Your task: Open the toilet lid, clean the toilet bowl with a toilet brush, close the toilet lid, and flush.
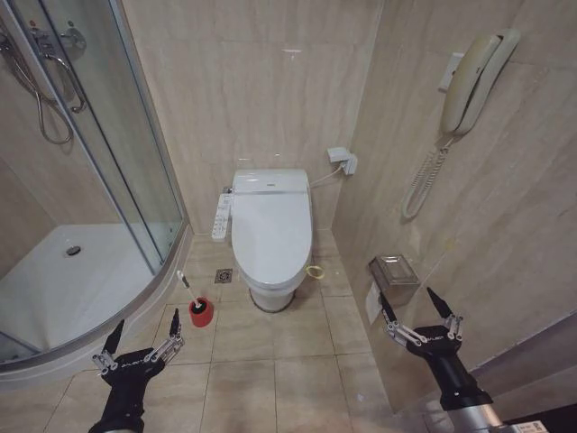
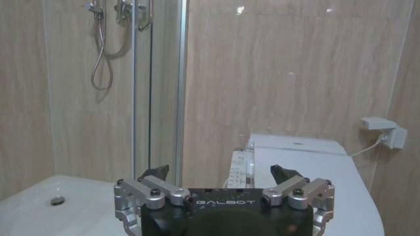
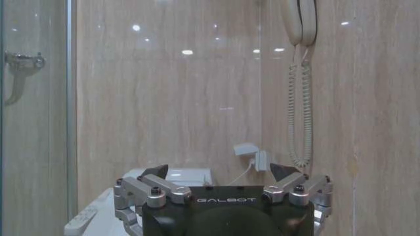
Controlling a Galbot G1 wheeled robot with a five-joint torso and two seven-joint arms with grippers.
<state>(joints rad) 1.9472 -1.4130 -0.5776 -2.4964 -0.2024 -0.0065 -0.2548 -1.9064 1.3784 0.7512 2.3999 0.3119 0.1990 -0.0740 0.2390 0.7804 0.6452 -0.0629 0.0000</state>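
The toilet lid is shut, a glossy white oval over the toilet bowl against the back wall; the lid also shows in the left wrist view, and its back end in the right wrist view. A white button panel sits at the bowl's left side. The toilet brush leans in its red cup holder on the floor left of the bowl. My left gripper is open, low at the left, just short of the brush. My right gripper is open at the right, near the side wall.
A glass shower cabin with a raised white tray fills the left. On the right wall hang a handset phone and a paper holder. A yellow ring lies on the floor by the bowl. A floor drain is nearby.
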